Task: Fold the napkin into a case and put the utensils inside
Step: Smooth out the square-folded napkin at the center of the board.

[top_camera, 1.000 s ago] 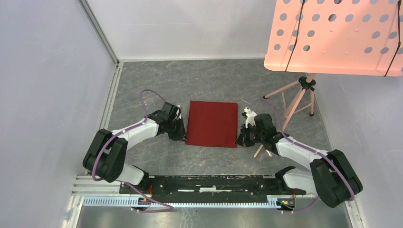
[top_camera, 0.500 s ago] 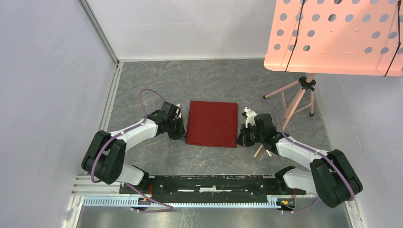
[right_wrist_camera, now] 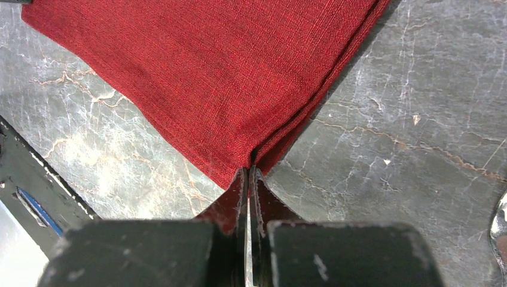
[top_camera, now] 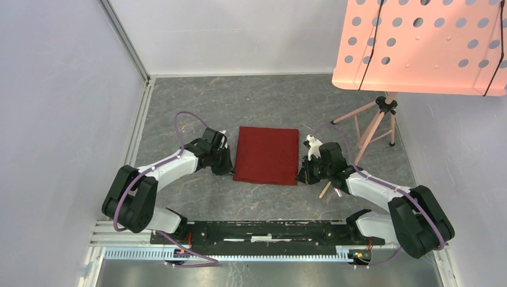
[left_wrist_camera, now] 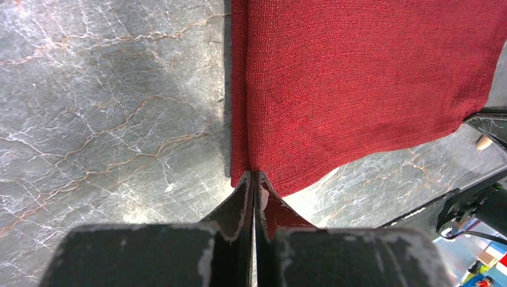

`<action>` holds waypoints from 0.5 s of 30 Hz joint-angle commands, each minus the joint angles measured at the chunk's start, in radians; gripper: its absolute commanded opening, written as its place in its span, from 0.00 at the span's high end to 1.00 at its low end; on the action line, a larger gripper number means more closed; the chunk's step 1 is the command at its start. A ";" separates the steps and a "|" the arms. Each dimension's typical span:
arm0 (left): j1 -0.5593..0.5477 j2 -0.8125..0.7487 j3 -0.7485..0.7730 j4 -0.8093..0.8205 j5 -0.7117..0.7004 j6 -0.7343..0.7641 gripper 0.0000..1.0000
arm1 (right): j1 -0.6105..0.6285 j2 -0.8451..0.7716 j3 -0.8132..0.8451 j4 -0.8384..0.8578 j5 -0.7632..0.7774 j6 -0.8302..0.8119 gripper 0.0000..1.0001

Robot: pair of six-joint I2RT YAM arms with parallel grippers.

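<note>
The dark red napkin [top_camera: 266,155] lies flat as a folded rectangle on the grey marble table, between my two arms. My left gripper [top_camera: 229,171] [left_wrist_camera: 255,174] is shut on the napkin's near left corner [left_wrist_camera: 263,167], pinching the layered edge. My right gripper [top_camera: 300,177] [right_wrist_camera: 249,169] is shut on the near right corner [right_wrist_camera: 254,152], where several cloth layers meet. A sliver of shiny metal [right_wrist_camera: 500,227] shows at the right edge of the right wrist view. I cannot tell which utensil it is, and the utensils are otherwise hidden under the right arm.
A pink perforated stand board [top_camera: 418,45] hangs over the back right, its thin tripod legs [top_camera: 373,122] standing just behind the right arm. A thin wooden stick [top_camera: 324,190] lies beside the right wrist. Walls close the left and back; the black base rail [top_camera: 263,230] runs along the near edge.
My left arm has shifted slightly at the napkin's near left corner and its jaws have shut on the cloth. The right arm and the napkin have stayed put.
</note>
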State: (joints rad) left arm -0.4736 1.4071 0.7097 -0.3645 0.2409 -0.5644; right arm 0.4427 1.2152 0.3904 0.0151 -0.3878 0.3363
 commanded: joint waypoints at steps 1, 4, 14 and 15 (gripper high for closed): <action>0.000 0.023 0.028 0.023 -0.031 0.056 0.98 | -0.004 0.007 0.038 0.044 0.005 -0.003 1.00; 0.000 0.024 0.030 0.024 -0.025 0.053 0.98 | -0.003 0.006 0.047 0.038 0.004 -0.004 1.00; -0.001 -0.024 0.051 0.004 -0.037 0.051 0.98 | -0.003 0.001 0.073 0.017 0.024 -0.017 1.00; 0.000 -0.017 0.052 0.003 -0.038 0.054 0.98 | -0.003 0.005 0.073 0.019 0.023 -0.016 1.00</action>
State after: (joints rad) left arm -0.4736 1.4139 0.7212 -0.3683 0.2295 -0.5640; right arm 0.4427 1.2201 0.4252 0.0132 -0.3801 0.3351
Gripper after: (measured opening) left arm 0.033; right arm 0.006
